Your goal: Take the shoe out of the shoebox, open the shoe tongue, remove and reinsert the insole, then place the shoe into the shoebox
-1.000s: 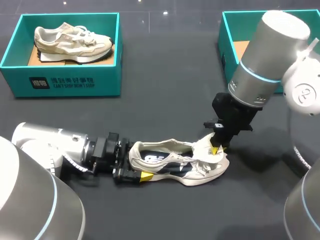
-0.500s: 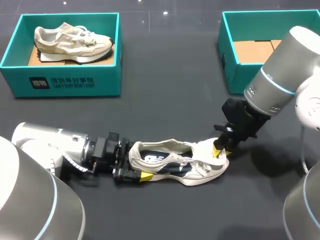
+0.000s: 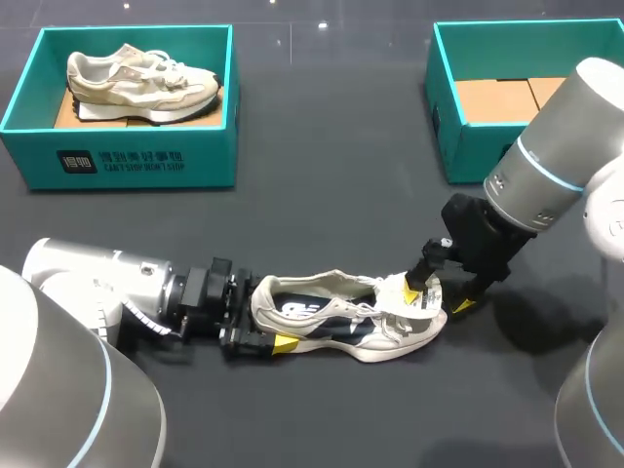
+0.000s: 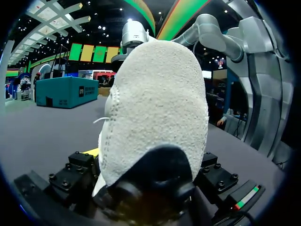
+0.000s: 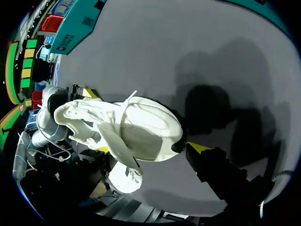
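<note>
At the far left of the desk (image 3: 322, 195), the left shoebox (image 3: 210, 156) holds a second shoe (image 3: 141, 76). Nearer, the left claw (image 3: 255, 327) is clenched on the heel of the pale shoe (image 3: 341, 317), which lies mid-desk with its toe to the right. The right claw (image 3: 439, 297) is spread open around the toe, with one finger by the lifted tongue (image 3: 398, 289). The right shoebox (image 3: 468, 151) stands beyond it.

Shoe (image 3: 341, 320) on table (image 3: 322, 195), shoeboxes (image 3: 136, 161) behind
</note>
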`<state>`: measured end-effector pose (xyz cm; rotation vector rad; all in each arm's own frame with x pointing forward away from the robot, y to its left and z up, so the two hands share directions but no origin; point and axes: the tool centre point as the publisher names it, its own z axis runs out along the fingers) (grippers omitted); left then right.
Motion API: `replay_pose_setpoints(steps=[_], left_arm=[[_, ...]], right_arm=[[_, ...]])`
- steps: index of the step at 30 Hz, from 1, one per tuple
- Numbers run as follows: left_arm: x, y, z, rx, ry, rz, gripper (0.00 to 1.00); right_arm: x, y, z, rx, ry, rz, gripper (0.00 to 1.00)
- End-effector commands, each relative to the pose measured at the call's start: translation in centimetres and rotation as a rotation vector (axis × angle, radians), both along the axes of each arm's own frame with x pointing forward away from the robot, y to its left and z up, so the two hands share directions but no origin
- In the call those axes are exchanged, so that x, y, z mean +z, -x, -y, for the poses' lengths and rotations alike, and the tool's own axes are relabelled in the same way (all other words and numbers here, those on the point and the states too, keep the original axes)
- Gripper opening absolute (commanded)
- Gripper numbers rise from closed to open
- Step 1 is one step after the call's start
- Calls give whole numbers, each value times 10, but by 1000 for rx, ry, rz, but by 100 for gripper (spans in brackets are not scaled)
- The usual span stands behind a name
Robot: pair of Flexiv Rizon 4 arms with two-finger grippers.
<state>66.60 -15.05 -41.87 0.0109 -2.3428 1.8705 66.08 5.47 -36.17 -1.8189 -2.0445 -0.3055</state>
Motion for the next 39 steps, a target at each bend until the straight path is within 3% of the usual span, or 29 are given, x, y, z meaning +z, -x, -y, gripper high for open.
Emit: replay_pose_setpoints(steps=[1, 11, 19, 27, 30, 35, 36, 37, 38, 39], left_arm=[[-1, 0, 0, 2, 1, 0, 0], [-1, 0, 0, 2, 1, 0, 0], [-1, 0, 0, 2, 1, 0, 0], [-1, 0, 0, 2, 1, 0, 0], [-1, 0, 0, 2, 1, 0, 0], [-1, 0, 0, 2, 1, 0, 0], [-1, 0, 0, 2, 1, 0, 0], [-1, 0, 0, 2, 1, 0, 0], [-1, 0, 0, 2, 1, 0, 0], [-1, 0, 0, 2, 1, 0, 0]], right_arm=[[42, 12, 12, 5, 99, 48, 100], [108, 9, -1, 134, 255, 178, 100], [136, 5, -13, 256, 334, 248, 100], [170, -6, -44, 592, 451, 284, 100], [174, -11, -61, 730, 468, 294, 87], [173, -14, -84, 896, 501, 280, 75], [172, -14, -88, 923, 514, 273, 68], [171, -13, -90, 957, 511, 274, 47], [170, -12, -93, 976, 511, 275, 37], [169, -11, -96, 1003, 511, 277, 19]])
